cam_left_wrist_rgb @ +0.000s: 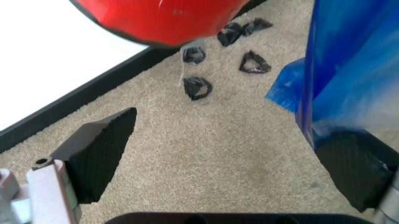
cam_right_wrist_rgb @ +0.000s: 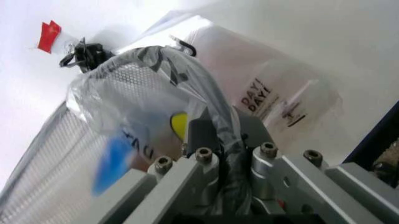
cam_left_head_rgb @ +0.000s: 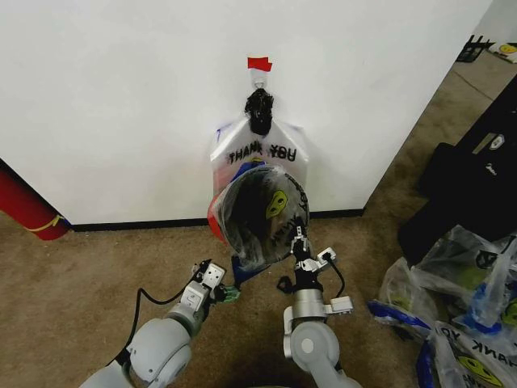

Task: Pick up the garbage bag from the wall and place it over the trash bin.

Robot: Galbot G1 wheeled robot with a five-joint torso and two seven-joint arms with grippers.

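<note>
White wall [cam_left_head_rgb: 121,97] at twelve o'clock; against it the bin [cam_left_head_rgb: 260,217], tipped mouth-out. The bag [cam_left_head_rgb: 279,202] is draped over its rim: light, limp, slippery film, best gripped at a bunched edge. Right gripper [cam_left_head_rgb: 300,240] pinches that film; left gripper [cam_left_head_rgb: 224,293] gapes, empty, at seven o'clock.

The garbage bag [cam_left_head_rgb: 271,212] hides most of the trash bin [cam_left_head_rgb: 216,220].

Leaving bare carpet [cam_left_head_rgb: 105,267] open on the left, up to the wall [cam_left_head_rgb: 121,121]; crowding the right with heaped bags [cam_left_head_rgb: 452,307] and a black case [cam_left_head_rgb: 477,178]; littering black scraps [cam_left_wrist_rgb: 224,51] under the trash bin [cam_left_head_rgb: 258,218].
</note>
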